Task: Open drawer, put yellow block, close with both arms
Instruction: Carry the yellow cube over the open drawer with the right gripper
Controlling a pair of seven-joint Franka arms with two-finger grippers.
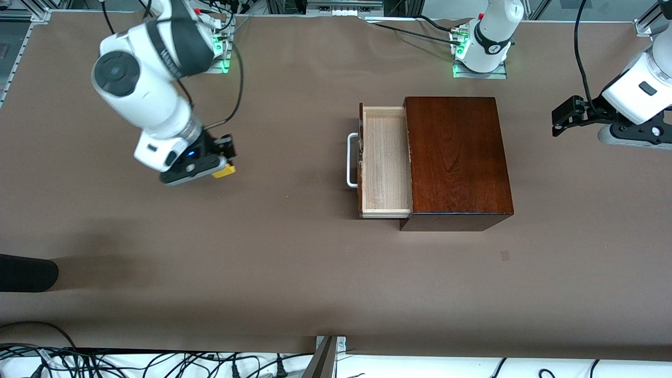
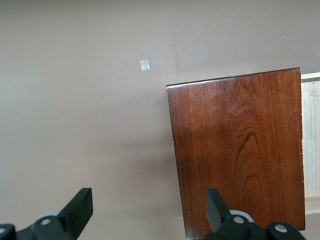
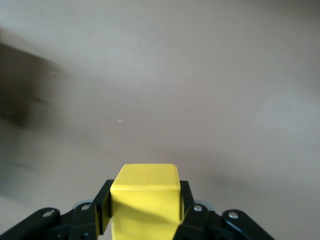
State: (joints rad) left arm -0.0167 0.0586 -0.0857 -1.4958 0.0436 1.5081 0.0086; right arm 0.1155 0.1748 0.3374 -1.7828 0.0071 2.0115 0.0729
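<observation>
You see the right gripper [image 1: 224, 167] clamped on the yellow block [image 1: 224, 171] above the table [image 1: 294, 273]. The drawer [image 1: 385, 160] stands pulled out, handle [image 1: 352, 160] toward the right arm's end, long axis along its front. The left gripper [image 2: 150, 210] waits, spread, over the table beside the box [image 1: 457, 157].

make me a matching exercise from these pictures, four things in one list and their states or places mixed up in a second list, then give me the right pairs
Things
1. small bright yellow block
2. pale-wood drawer of the dark reddish-brown wooden box
3. left gripper
4. white loop handle

States or places
A. open, holding nothing
B. on the drawer's dark front, facing the right arm's end of the table
C. pulled out, nothing inside
D. clamped in the right gripper, over bare table

Pairs: 1-D, 2-C, 3-A, 4-B
</observation>
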